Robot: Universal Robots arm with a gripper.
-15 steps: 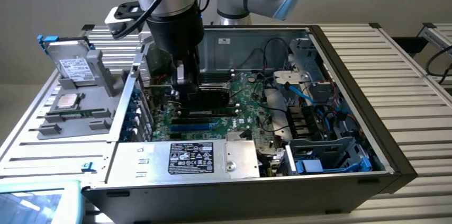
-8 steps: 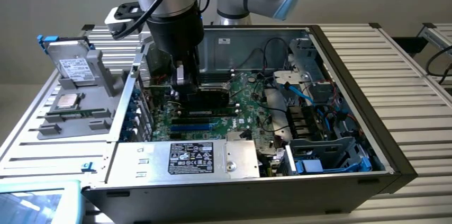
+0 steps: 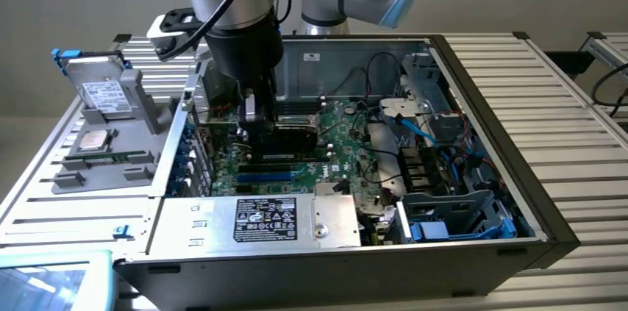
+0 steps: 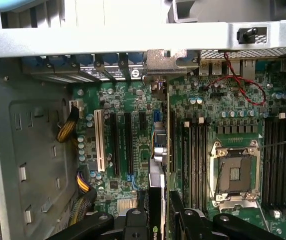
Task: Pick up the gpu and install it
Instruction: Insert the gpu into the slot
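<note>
The gpu (image 3: 291, 142), a green card with a black shroud, stands on edge over the motherboard (image 3: 339, 131) inside the open computer case. My gripper (image 3: 258, 129) reaches down from above and is opening to let go of it. In the wrist view the gpu (image 4: 155, 197) runs edge-on away from my gripper (image 4: 157, 222), one black finger on each side of it. Its silver end bracket (image 4: 165, 59) lies against the case's rear slot openings. Whether the card's edge sits fully in the slot is hidden.
A grey fixture left of the case holds a metal drive (image 3: 102, 93), a CPU (image 3: 93, 142) and a RAM stick (image 3: 110, 155). The power supply (image 3: 265, 219) fills the case's near side. Cables (image 3: 422, 134) and drive bays crowd the exterior view's right. The CPU socket (image 4: 232, 172) lies open.
</note>
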